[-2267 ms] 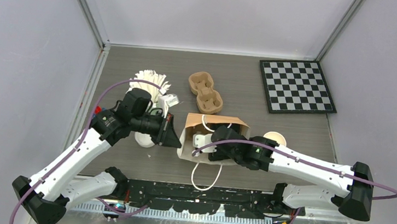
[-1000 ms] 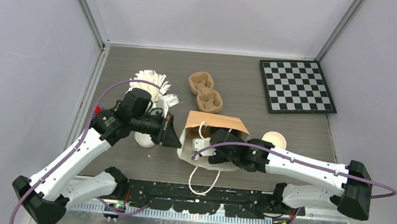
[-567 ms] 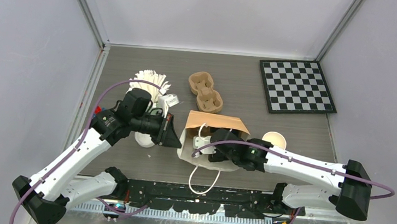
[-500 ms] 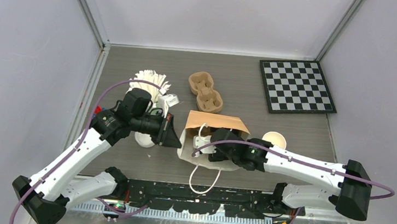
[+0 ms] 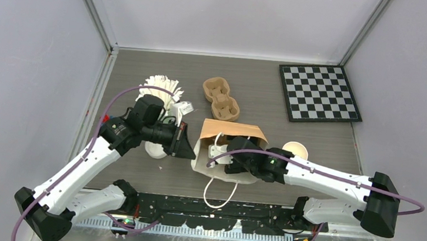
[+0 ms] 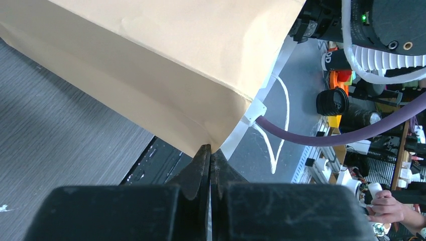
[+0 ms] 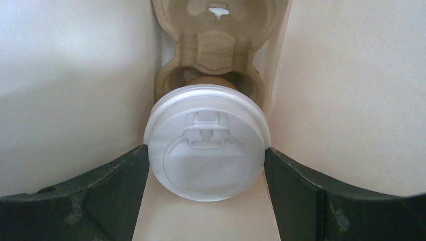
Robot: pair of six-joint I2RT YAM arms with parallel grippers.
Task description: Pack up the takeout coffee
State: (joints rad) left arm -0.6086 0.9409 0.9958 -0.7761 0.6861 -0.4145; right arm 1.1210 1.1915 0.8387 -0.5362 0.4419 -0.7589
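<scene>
Inside bag (image 5: 239, 132), right wrist alone shows takeout coffee (image 7: 206, 143) within right end effector (image 7: 206, 151), grip unclear; left end effector (image 6: 210, 149) pinches bag.

The left gripper (image 6: 210, 150) has its dark fingers (image 6: 196, 173) pinched together on the lowest corner of the tan bag (image 6: 166, 55), which fills the upper left. Grey table (image 6: 55, 145) lies beneath. Just right of the corner hangs a white handle (image 6: 281, 128); a purple cable (image 6: 341, 133) crosses it. A person's hand (image 6: 389, 206) shows at the lower right.
</scene>
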